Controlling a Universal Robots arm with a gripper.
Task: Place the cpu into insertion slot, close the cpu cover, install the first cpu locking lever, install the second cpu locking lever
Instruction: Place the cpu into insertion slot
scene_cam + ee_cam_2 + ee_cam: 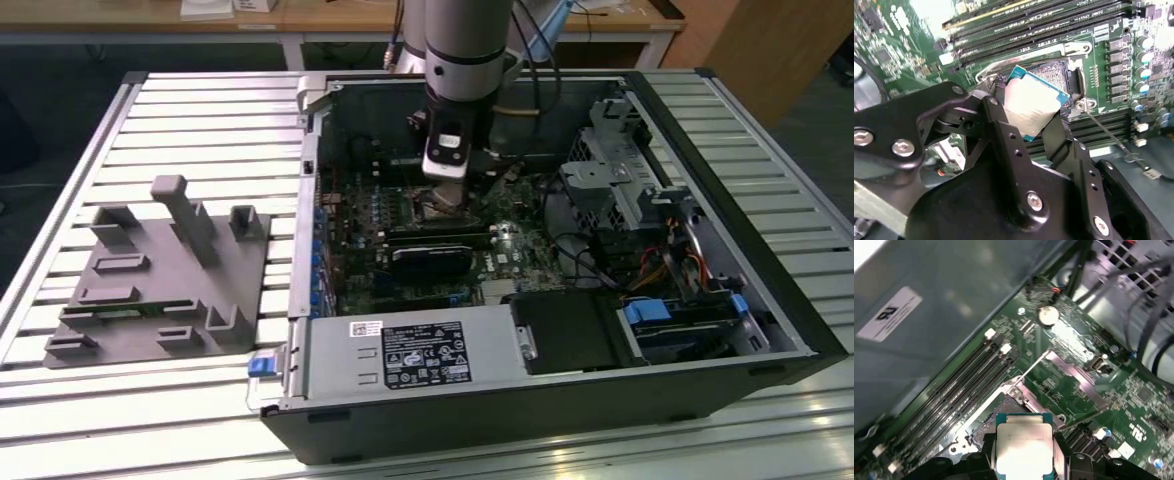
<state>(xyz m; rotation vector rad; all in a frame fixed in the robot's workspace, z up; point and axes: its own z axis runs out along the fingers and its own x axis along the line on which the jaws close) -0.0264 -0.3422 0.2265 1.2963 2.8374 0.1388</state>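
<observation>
My gripper (1029, 120) is shut on the cpu (1031, 100), a flat silver-topped chip with a teal edge, held by two opposite sides between black fingers (999, 115). The chip hangs tilted just above the insertion slot (1061, 75), a square socket with a dark pin field on the green board. In the first wrist view the cpu (1024, 447) sits over the slot (985, 421). A thin wire locking lever (1111, 137) sticks out unlatched from the socket corner. A silver strip (1074, 377) beside the socket may be the raised cpu cover. In the exterior view the gripper (445, 195) is low inside the case.
The open computer case (307, 340) lies on a slatted metal table (200, 120). Long black memory slots (1029, 25) run beside the socket. Cables and a drive cage (667, 250) fill the exterior view's right. A grey fixture block (160, 280) sits on the exterior view's left.
</observation>
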